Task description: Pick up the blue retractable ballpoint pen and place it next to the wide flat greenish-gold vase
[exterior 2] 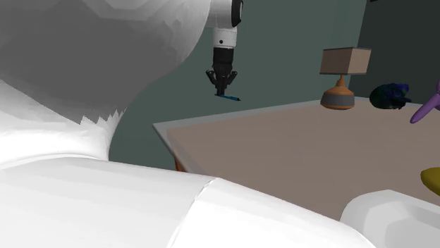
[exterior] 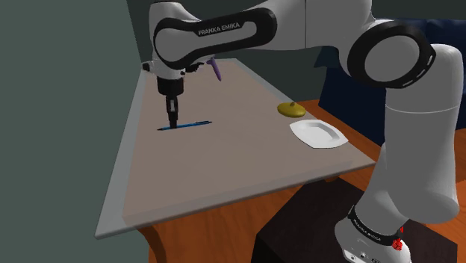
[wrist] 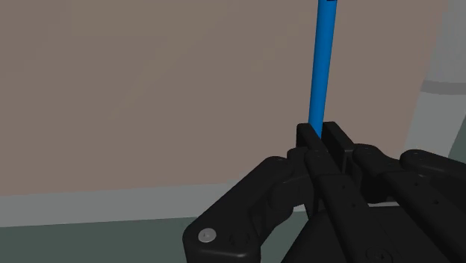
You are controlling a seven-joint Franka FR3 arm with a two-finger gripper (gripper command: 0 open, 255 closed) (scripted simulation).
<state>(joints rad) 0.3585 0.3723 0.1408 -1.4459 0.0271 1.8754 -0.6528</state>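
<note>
A slim blue pen (exterior: 190, 124) is clasped near one end between the black fingertips of my gripper (exterior: 173, 122), which is shut on it. In the wrist view the pen (wrist: 324, 67) sticks straight out from between the fingers (wrist: 306, 138) over the brown tabletop. The second exterior view puts the gripper (exterior 2: 224, 91) and pen (exterior 2: 231, 97) near the table's far corner, seemingly a little above the surface. The flat greenish-gold vase (exterior: 291, 110) lies well off toward the shoulder view's right, and its edge (exterior 2: 431, 177) also shows.
A white plate (exterior: 317, 134) sits just in front of the vase. A purple object (exterior: 216, 69) stands at the table's far end. A lamp (exterior 2: 343, 77) and a dark blue object (exterior 2: 390, 96) are at the back. The grey-rimmed table (exterior: 119, 187) ends close to the gripper.
</note>
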